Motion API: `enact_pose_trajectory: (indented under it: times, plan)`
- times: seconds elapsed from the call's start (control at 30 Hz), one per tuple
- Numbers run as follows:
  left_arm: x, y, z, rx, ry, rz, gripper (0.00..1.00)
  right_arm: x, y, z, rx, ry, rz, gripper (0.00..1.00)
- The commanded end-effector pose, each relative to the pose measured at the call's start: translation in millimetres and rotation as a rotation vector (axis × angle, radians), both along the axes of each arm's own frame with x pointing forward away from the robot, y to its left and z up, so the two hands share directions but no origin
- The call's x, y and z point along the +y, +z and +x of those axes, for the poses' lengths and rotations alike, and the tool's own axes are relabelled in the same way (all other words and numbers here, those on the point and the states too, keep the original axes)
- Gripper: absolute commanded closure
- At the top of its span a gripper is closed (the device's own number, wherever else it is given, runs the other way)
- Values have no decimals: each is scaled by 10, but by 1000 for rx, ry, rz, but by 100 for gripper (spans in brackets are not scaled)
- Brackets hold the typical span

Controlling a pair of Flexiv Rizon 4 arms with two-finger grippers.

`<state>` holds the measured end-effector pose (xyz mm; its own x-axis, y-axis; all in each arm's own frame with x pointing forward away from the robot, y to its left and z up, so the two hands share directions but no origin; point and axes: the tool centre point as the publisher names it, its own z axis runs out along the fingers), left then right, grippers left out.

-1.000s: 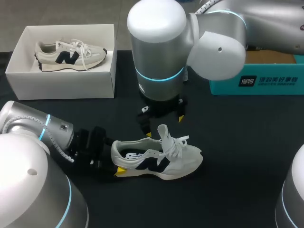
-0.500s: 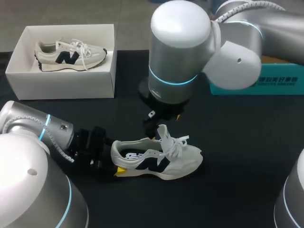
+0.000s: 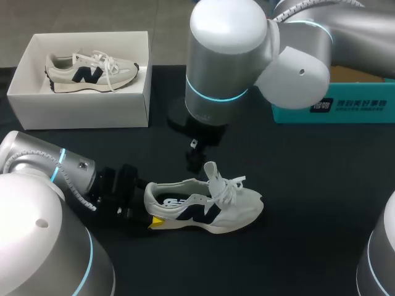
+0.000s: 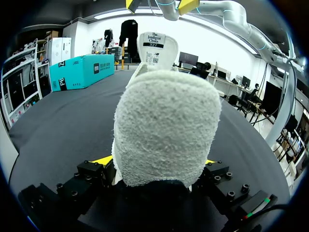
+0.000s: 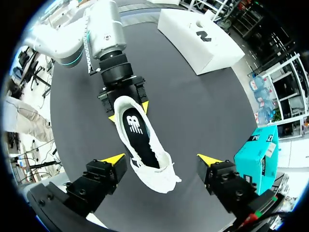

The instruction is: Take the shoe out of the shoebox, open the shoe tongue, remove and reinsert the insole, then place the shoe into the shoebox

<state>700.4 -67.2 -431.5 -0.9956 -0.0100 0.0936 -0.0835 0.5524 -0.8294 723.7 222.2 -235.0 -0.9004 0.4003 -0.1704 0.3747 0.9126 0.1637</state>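
The black counter (image 3: pixel 308 185) is carrying the shoe (image 3: pixel 203 206) near its centre, out of the white shoebox (image 3: pixel 80 98) at 10 o'clock. The left tool (image 4: pixel 155 162) is clamping the heel from both sides. Compared with one second ago, the right arm is shifting toward 9 o'clock. This is bringing the right tool (image 5: pixel 161 158), wide and empty, over the tongue (image 3: pixel 212 171). Judgement: the tongue is already open, and the insole (image 5: pixel 137 130) is lying seated.

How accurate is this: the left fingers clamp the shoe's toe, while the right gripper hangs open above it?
One error: the left fingers clamp the shoe by its heel, not its toe, as the left wrist view shows. The right gripper hangs open above it.
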Motion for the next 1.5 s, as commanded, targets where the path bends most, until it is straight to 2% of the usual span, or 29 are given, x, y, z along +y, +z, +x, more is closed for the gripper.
enact_pose_trajectory:
  times: [0.03, 0.17, 0.27, 0.87, 1.03, 1.23, 1.5]
  plan:
    - [-12, -71, 5, 0, 0, 6, 100, 206, -71, 127, 19, 57, -22, 100]
    - [-12, -71, 5, 0, 0, 6, 100, 308, -104, 154, 15, 147, -11, 100]
    - [-12, -71, 5, 0, 0, 6, 100, 316, -159, 122, 36, 126, -3, 100]
    - [-12, -71, 5, 0, 0, 6, 100, 316, -159, 122, 36, 126, -3, 100]
    - [-12, -71, 5, 0, 0, 6, 100, 454, -470, 100, 84, 186, -24, 100]
    - [-12, -71, 5, 0, 0, 6, 100, 510, -705, 9, 138, 230, -20, 100]
    - [-12, -71, 5, 0, 0, 6, 100, 544, -820, -189, 173, 233, -18, 100]
